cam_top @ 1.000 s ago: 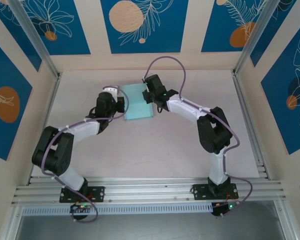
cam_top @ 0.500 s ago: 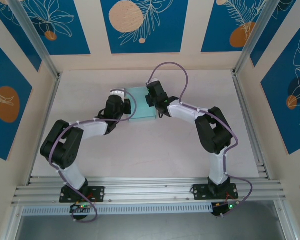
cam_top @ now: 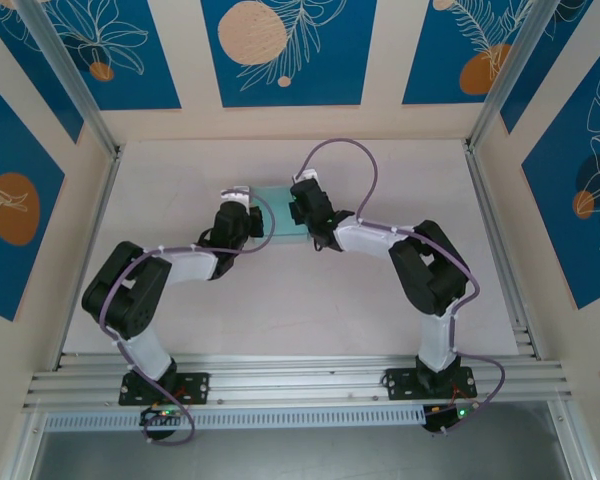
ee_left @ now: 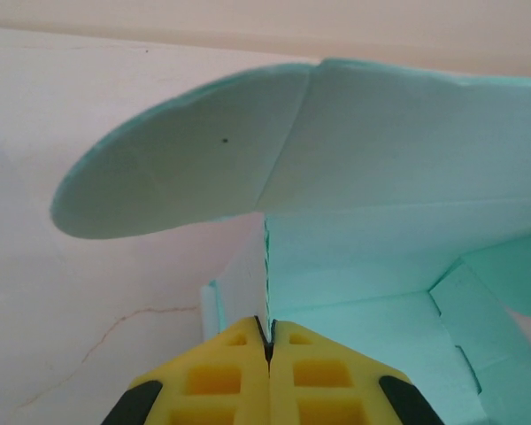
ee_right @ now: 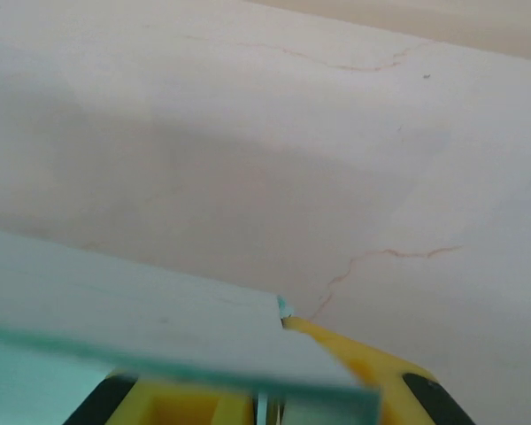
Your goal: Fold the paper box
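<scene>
The paper box [cam_top: 280,212] sits between the two claws, toward the far middle of the table [cam_top: 380,160]. Over the last second its pale patch seen from above has shrunk as the claws have drawn toward each other, which suggests the box, its walls already standing, is being lowered and tilted, with the fold under way but unfinished. The left claw [ee_left: 267,341] is pinched tight on a thin upright wall edge. Just beyond its tips a rounded flap [ee_left: 168,177] arches up and to the left, and a creased floor panel lies to the right. The right claw [ee_right: 265,403] stands narrow, with a card panel lying across its tips, apparently nipped. The box's free edges run between the two claws. Bare table stretches well away to the outer side of each claw, which should leave room to swing.
</scene>
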